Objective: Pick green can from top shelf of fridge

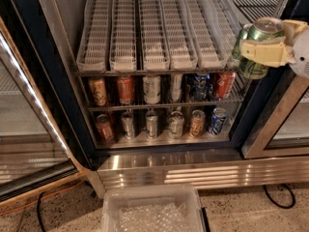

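Observation:
My gripper (pixel 268 50) is at the right edge of the view, in front of the fridge's (pixel 67 105) right door post. Its pale yellow fingers (pixel 264 53) are shut around the green can (pixel 256 37), which is held in the air, tilted a little, outside the shelf. The top shelf (pixel 154 37) with its white slotted can lanes lies to the left of the can, and its rightmost lane shows another green can.
Two lower wire shelves hold rows of cans: orange-red cans (pixel 125 90), silver cans (pixel 151 89) and blue cans (pixel 218 120). The ribbed steel base (pixel 193 170) runs below. A clear plastic bin (pixel 152 209) sits on the floor. The open glass door (pixel 29 129) stands at left.

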Controlling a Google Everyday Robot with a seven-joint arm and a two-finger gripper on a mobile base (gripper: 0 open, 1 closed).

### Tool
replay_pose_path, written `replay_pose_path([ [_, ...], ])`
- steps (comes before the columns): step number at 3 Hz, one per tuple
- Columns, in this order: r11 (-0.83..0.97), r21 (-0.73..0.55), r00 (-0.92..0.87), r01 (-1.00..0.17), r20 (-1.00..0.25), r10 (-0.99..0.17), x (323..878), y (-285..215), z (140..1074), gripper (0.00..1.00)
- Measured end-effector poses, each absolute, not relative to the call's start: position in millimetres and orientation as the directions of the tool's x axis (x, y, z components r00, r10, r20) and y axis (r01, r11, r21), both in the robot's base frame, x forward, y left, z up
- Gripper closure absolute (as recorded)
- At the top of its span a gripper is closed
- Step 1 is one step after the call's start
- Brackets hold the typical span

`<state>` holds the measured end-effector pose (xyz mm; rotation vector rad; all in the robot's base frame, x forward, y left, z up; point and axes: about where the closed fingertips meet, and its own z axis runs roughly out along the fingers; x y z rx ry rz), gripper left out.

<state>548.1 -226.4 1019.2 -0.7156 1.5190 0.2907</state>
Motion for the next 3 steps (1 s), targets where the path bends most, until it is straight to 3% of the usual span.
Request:
replay_pose_path([
  [2,0.556,-0.236,0.068,-0.797,-0.95,-0.305,505.0,-184.4,1009.7,1.0],
  [3,0.505,-0.225,0.066,-0.834,-0.948,-0.313,492.1,-174.3,1005.2,1.0],
])
